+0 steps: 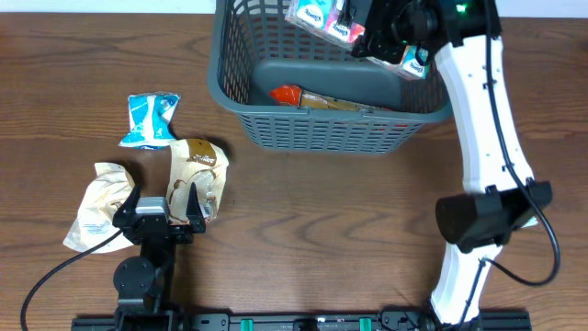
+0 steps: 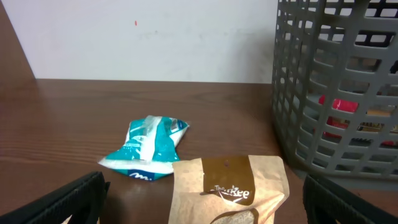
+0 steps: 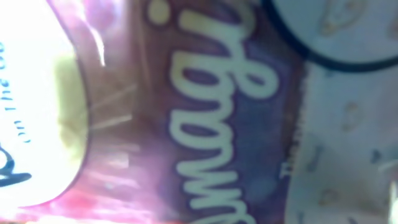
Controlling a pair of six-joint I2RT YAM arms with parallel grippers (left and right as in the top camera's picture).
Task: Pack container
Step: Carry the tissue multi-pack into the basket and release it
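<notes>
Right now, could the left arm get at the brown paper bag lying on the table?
Probably yes: the left gripper is open right at the brown bag, with nothing in the way; the teal packet lies beyond it.

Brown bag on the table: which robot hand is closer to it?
Left. The left gripper sits open right at the brown bag; the right gripper is far off above the basket, holding a pink packet.

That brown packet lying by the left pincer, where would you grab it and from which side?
Probably from straight above, pinching across its narrow width near the middle. The brown packet lies flat with its long side pointing away from the open left pincer, so the short span should fit inside it.
</notes>
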